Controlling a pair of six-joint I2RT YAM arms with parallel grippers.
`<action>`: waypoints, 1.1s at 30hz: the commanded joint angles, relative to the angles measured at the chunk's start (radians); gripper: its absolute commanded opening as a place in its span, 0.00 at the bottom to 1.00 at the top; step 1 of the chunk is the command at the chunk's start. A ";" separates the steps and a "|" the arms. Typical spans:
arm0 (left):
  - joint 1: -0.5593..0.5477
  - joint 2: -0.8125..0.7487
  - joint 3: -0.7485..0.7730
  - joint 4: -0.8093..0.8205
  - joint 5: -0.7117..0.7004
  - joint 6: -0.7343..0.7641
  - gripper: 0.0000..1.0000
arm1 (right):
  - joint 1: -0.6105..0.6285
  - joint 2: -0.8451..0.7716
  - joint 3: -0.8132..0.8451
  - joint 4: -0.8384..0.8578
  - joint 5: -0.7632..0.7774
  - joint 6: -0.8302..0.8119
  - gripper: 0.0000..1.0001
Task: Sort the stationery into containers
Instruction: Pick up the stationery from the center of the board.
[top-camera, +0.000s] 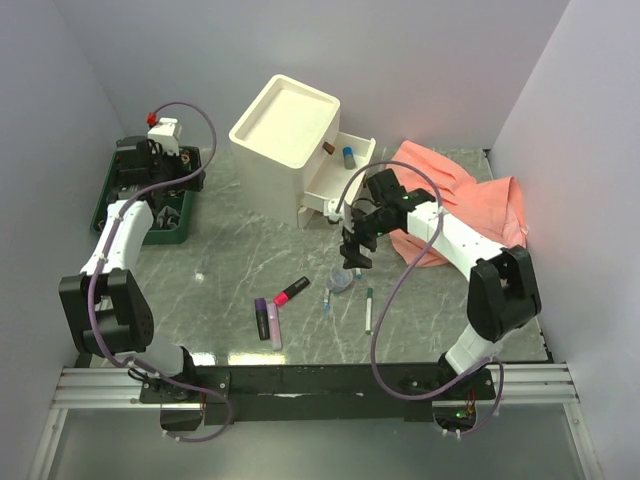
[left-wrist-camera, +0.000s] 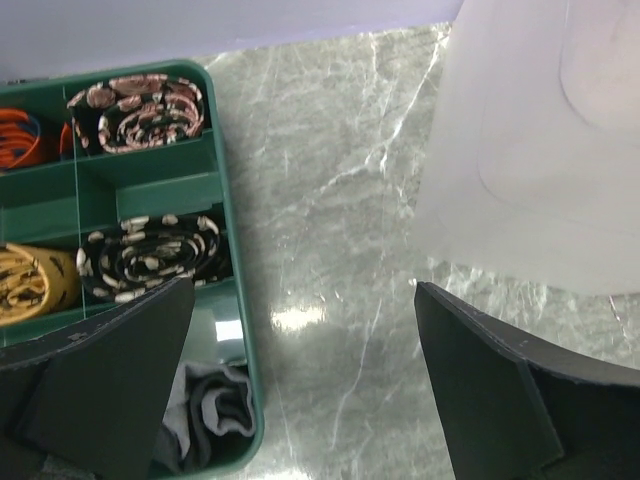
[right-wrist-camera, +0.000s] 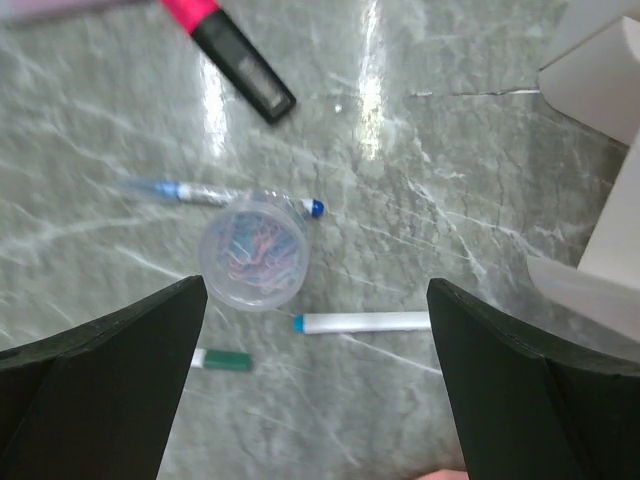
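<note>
A grey-green marbled table (top-camera: 230, 260) with a glossy, veined surface carried everything. At its far middle stood the boxy cream plastic cabinet (top-camera: 285, 125), smooth with rounded edges. One of its shallow drawers was pulled out towards the right. The open drawer (top-camera: 352, 172) held a small blue-capped item (top-camera: 348, 155).

A crumpled salmon cloth (top-camera: 470, 195) lay to the right. A dark green compartmented tray (left-wrist-camera: 232, 200) of rolled patterned fabric sat to the left.

The left gripper (left-wrist-camera: 305, 290) hung over the right edge of the tray, its black wedge-shaped jaws spread wide around nothing. The right gripper (right-wrist-camera: 315, 290) hovered above the loose stationery near the cabinet front, its jaws also parted and empty.

Below it stood a small clear round tub (right-wrist-camera: 252, 252) of coloured looped clips. A thin pen with blue ends (right-wrist-camera: 200, 192) lay just front-left of the tub, and a white pen (right-wrist-camera: 365, 321) lay beside it.

Farther left lay a pink-and-black marker (top-camera: 292, 291). A purple highlighter (top-camera: 262, 318) and a pale pink one (top-camera: 274, 325) lay side by side near it. A green-capped white pen (top-camera: 368, 308) lay apart to the right.
</note>
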 joint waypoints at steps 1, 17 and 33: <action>0.011 -0.070 -0.038 0.038 0.017 -0.017 1.00 | 0.038 0.039 0.002 -0.056 0.091 -0.223 1.00; 0.048 -0.101 -0.084 0.028 0.019 -0.017 1.00 | 0.122 0.119 -0.007 -0.145 0.126 -0.416 1.00; 0.057 -0.087 -0.086 0.044 0.032 -0.044 0.99 | 0.161 0.104 -0.039 -0.062 0.139 -0.347 0.75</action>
